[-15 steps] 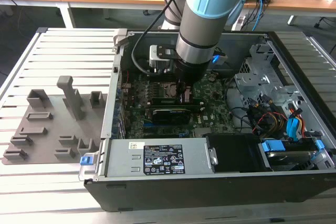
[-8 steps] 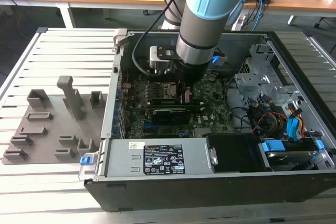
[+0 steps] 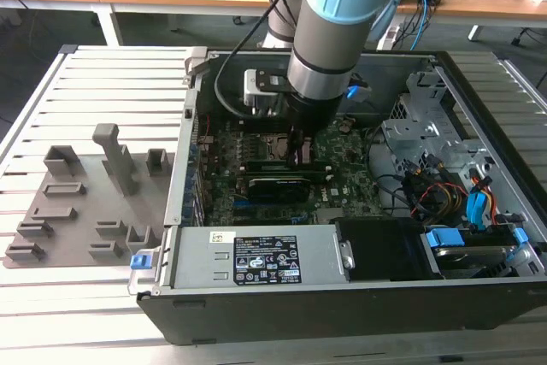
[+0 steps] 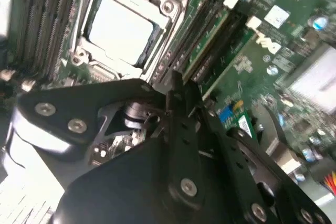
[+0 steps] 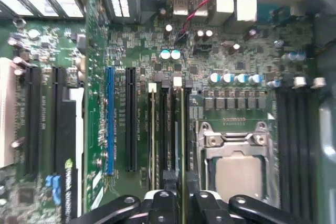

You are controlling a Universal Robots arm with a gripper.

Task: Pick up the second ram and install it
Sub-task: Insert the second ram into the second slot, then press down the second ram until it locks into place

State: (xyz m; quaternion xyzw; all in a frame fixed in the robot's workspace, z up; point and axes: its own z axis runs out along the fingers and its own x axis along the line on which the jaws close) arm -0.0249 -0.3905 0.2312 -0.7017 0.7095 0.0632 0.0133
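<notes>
We note the black gripper [image 5: 178, 195] inside the open computer case, fingers part open around the second ram [image 5: 182, 129], a long green stick standing edge-down in its slot beside the silver processor socket [image 5: 239, 174]. We judge seating needs straight, even downward pressure.

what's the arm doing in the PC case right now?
The arm has reached down into the open computer case, with its gripper over the motherboard at the memory slots beside the processor socket. The second ram stands on edge in a slot, the gripper fingers part open around its near end. Another stick sits in a slot beside it. The grey holder tray lies outside the case, at the exterior view's left.
</notes>
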